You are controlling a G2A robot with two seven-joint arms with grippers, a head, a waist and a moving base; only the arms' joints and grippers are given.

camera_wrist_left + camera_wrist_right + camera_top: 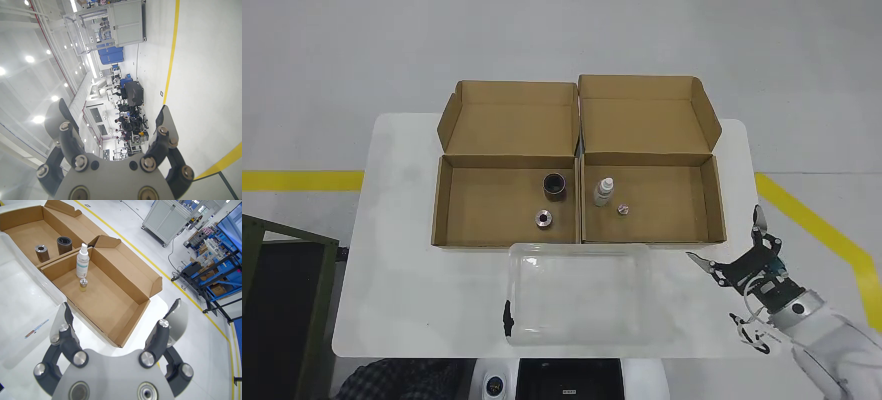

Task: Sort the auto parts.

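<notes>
Two open cardboard boxes sit side by side on the white table. The left box [482, 210] holds a dark bearing sleeve [555, 185] and a smaller metal bushing [542, 218]. The right box [672, 210] holds a white spray bottle [603, 189] and a small metal-capped part [622, 209]. In the right wrist view these are the sleeve [64, 245], bushing [41, 253], bottle [82, 262] and small part [83, 285]. My right gripper [730, 252] [122, 308] hangs open and empty at the table's right front corner. My left gripper [113, 108] is open and empty, facing the room.
A clear plastic tray [580, 295] lies in front of the boxes, near the table's front edge, with a small black item [508, 320] at its left rim. Yellow floor lines [302, 180] run beside the table. Bare table [402, 270] lies left of the tray.
</notes>
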